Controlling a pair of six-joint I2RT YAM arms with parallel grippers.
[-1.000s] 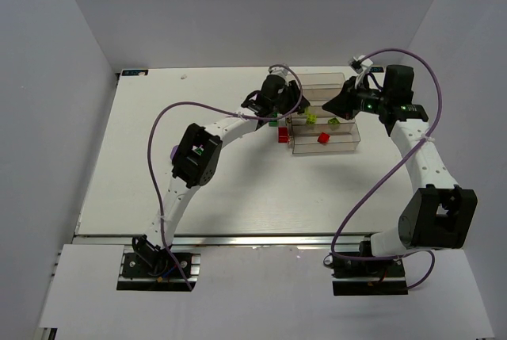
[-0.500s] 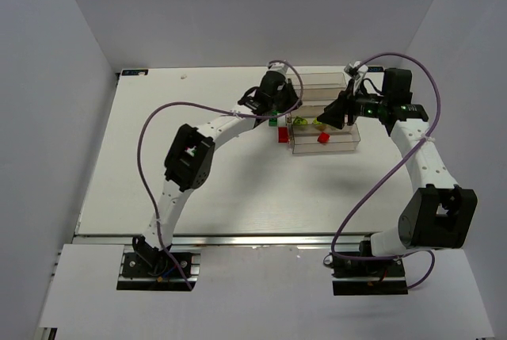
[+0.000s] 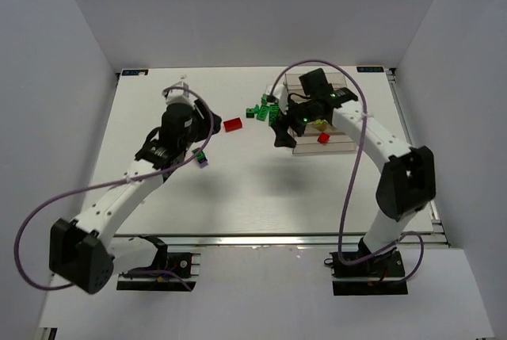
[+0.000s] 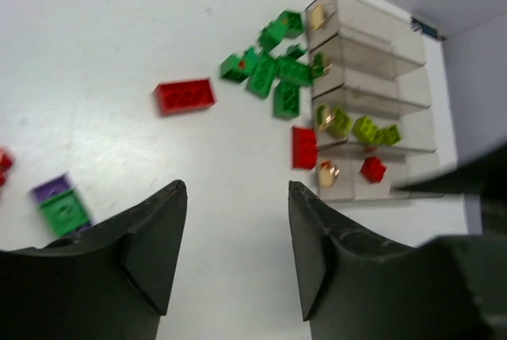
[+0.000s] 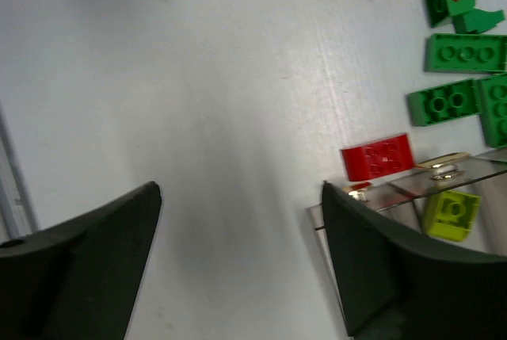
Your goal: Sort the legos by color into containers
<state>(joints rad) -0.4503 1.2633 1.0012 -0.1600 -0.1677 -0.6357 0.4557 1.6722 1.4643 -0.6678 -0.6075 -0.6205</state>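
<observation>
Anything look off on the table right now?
Nothing damaged or spilled. One red brick lies on the table against the outer wall of the containers, not inside. A green brick and a purple brick lie touching, colours mixed, apart from the bins.

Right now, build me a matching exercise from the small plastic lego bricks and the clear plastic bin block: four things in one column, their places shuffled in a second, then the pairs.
Things
1. long red plastic brick
2. translucent yellow-green plastic bricks
3. cluster of dark green plastic bricks
4. small purple plastic brick

Places
A. inside a compartment of the clear plastic bin block
B. against a green brick, far from the bins
C. alone on the white table
D. heaped on the table at the bin block's short end

Pairs: 1-C, 2-A, 3-D, 4-B
</observation>
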